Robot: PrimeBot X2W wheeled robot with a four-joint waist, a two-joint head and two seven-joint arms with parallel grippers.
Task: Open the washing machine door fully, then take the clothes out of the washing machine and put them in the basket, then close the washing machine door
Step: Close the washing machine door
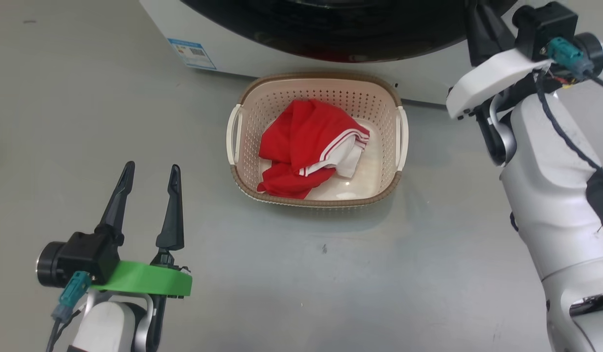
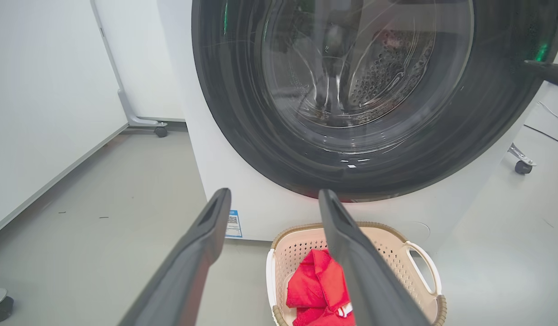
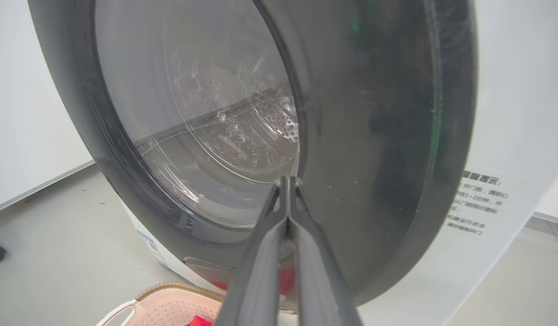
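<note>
The clothes [image 1: 301,142] lie in the basket [image 1: 315,77], below the washing machine door [image 1: 330,29], which the top edge cuts off. The left gripper [image 1: 152,166] has its jaws apart. The right gripper [image 3: 288,181] has its jaws together, and whether they touch the door is unclear.

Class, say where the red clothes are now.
Head view, centre: the bright red clothes lie inside the cream perforated basket, before the white washing machine.

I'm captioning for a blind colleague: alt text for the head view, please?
Red clothes lie in a cream basket on the grey floor before the white washing machine. The open left gripper hovers at lower left.
</note>
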